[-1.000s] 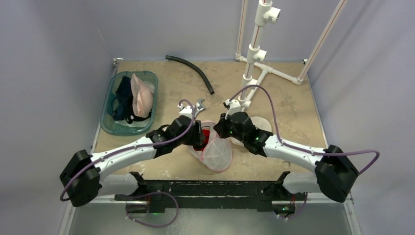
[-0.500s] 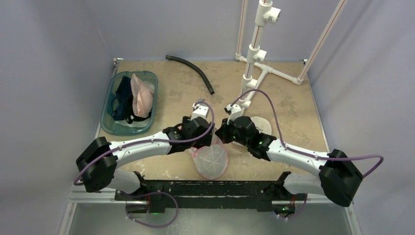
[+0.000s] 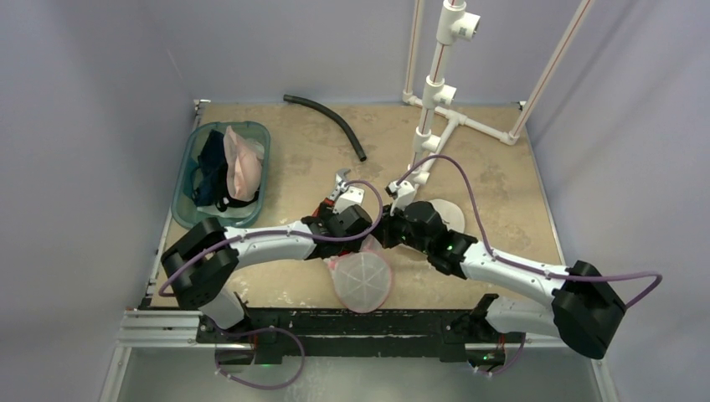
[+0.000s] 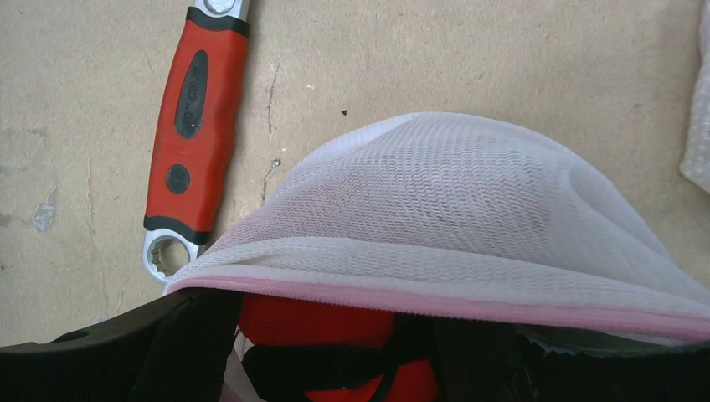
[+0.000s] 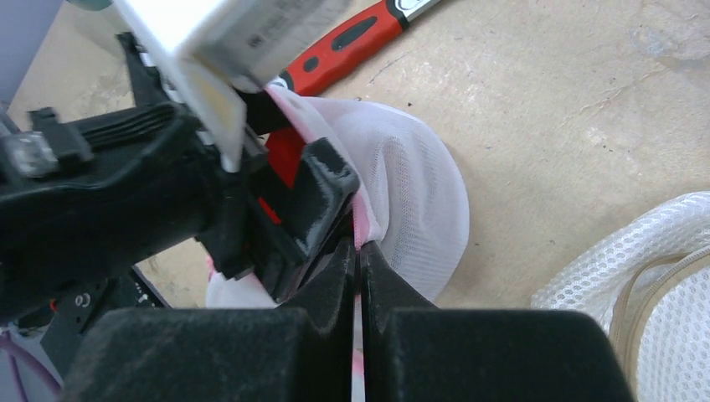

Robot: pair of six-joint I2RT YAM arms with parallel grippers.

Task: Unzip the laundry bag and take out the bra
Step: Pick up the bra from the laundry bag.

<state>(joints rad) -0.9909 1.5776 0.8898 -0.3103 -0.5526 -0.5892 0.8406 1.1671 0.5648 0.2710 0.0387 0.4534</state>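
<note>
Jaws of our left gripper (image 4: 331,335) have spread wide in the last second. They now stand inside the bag (image 4: 435,193), either side of the red bra (image 4: 314,322). Our right gripper (image 5: 358,260) pinches the bag's edge. We judge the grasp comes next.

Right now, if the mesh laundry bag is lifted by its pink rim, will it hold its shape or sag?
It likely keeps some shape: the laundry bag stands domed in the left wrist view. It is probably light, being thin see-through netting. The right gripper pinches only the pink rim, so it may swing.
</note>
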